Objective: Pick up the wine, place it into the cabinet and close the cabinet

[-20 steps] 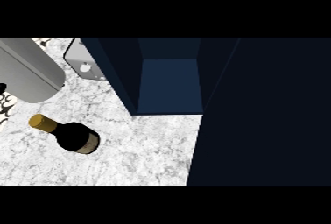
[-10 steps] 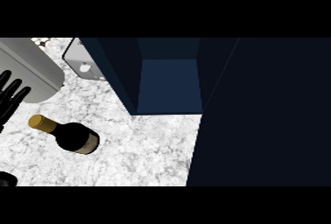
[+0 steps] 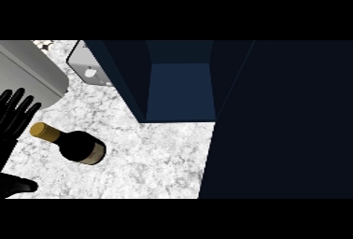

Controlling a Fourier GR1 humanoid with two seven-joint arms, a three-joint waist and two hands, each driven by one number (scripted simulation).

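The wine bottle stands upright on the marbled counter, dark with a tan cork end pointing up-left. My left hand comes in at the left edge, fingers straight and spread just left of the bottle's neck, thumb low at the edge; it holds nothing. The dark blue cabinet stands open behind the bottle, its inside bare. My right hand does not show.
A grey box-like object sits at the top left. Beside it leans a light panel with a small knob. A large dark panel fills the right side of the view.
My left hand has come further in from the left edge, its fingers now close to the bottle's neck. The bottle and cabinet have not moved.
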